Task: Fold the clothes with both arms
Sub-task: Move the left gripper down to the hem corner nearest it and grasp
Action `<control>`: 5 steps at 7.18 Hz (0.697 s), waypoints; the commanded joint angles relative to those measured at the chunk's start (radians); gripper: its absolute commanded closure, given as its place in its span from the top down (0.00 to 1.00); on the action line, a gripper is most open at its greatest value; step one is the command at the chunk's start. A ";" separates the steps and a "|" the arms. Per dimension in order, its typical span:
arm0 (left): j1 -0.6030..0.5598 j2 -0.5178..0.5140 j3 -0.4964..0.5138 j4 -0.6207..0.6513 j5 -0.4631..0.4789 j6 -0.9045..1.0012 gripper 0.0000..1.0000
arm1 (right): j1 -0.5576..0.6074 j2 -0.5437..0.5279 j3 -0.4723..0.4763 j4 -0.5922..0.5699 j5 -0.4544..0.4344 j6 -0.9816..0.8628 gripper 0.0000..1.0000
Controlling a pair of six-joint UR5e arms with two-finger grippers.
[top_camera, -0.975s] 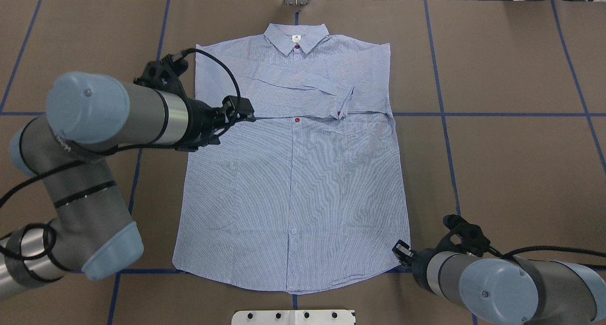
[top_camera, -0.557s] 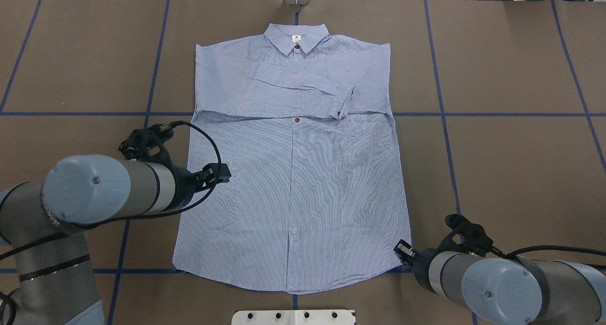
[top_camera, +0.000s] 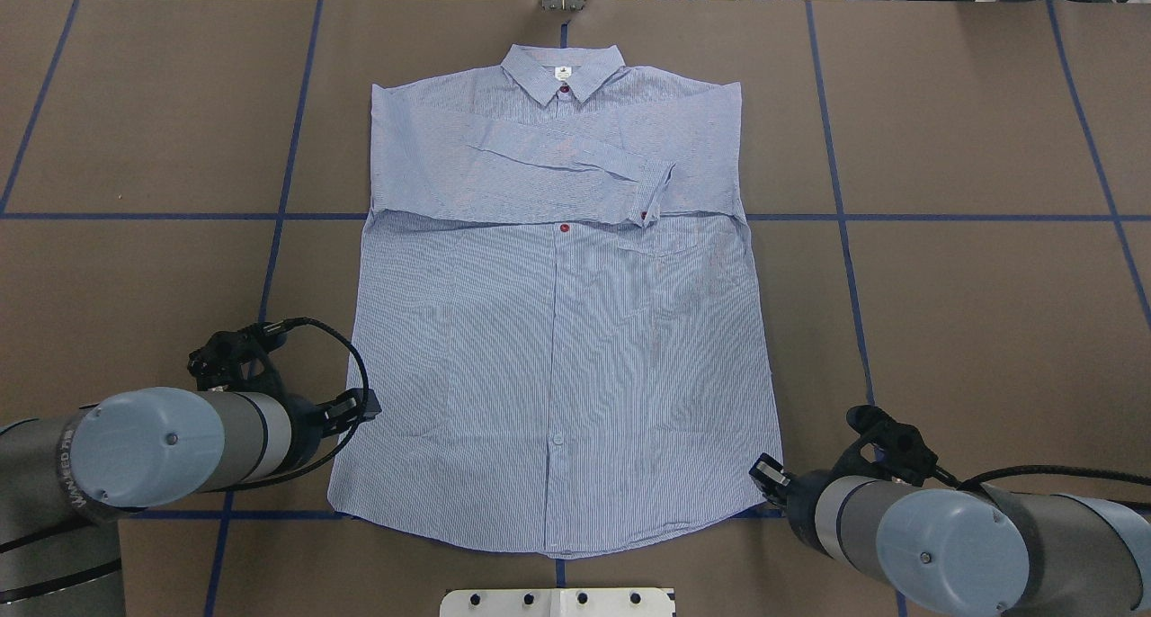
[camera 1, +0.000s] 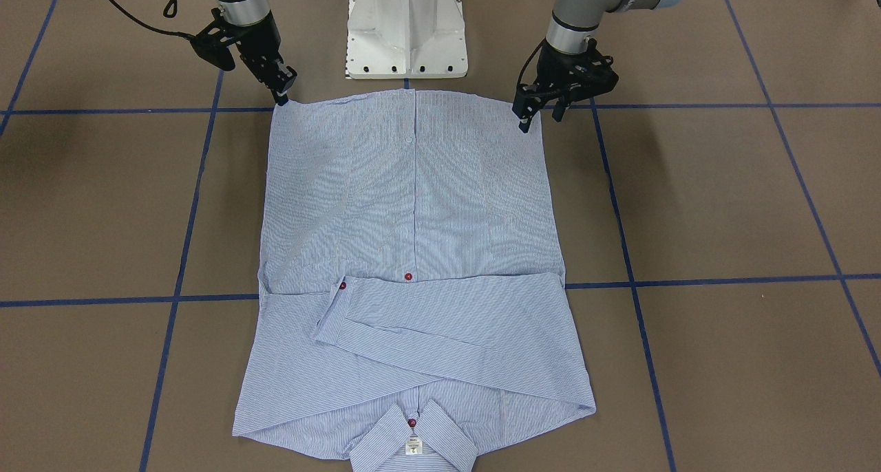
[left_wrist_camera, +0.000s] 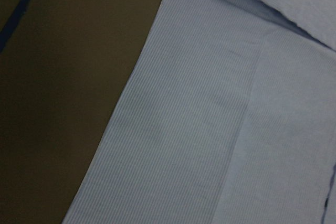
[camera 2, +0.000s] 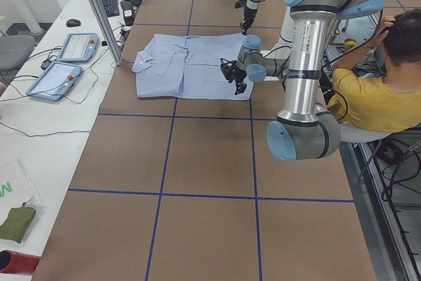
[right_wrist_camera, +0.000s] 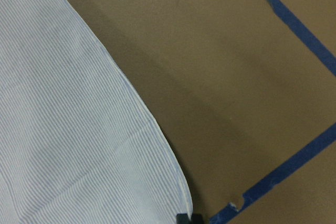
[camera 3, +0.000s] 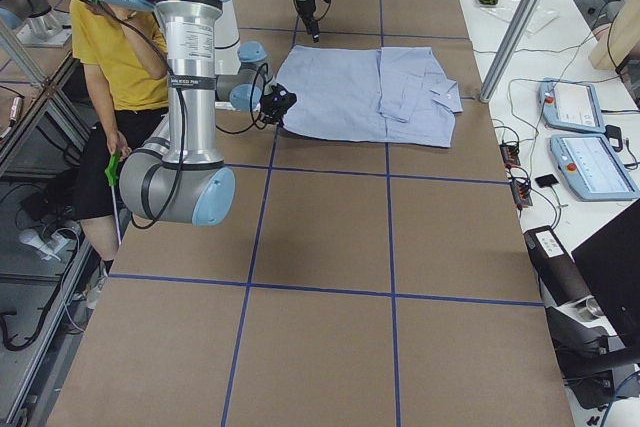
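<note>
Left arm (top_camera: 144, 451): is reaching in from the near left edge of the overhead view, its wrist pointing toward the shirt's lower left side.
Left gripper (top_camera: 358, 407): is hovering just over the shirt's left edge, a little above the hem corner. In the front-facing view its fingers are standing apart, with nothing between them.
Shirt (top_camera: 557, 329): is lying flat and face up in the middle of the table, collar at the far side and hem toward the robot, the front buttoned.
Sleeves: are lying folded across the chest, and the top one's cuff (top_camera: 658, 192) is ending near the shirt's right side.
Collar (top_camera: 563, 70): is lying spread open, showing the white neck label, with a dark red button just below it.
Right gripper (top_camera: 762, 471): is sitting at the hem's right corner, touching or nearly touching the cloth. Whether its fingers are pinching the fabric or only standing beside it, I cannot tell.
Right arm (top_camera: 953, 545): is coming in low from the near right corner.
Table (top_camera: 971, 311): is showing a brown cover crossed by blue tape lines.
</note>
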 commanded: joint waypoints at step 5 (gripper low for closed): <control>0.090 0.014 0.055 -0.056 0.004 -0.118 0.63 | 0.005 -0.002 0.000 0.000 -0.002 0.001 0.00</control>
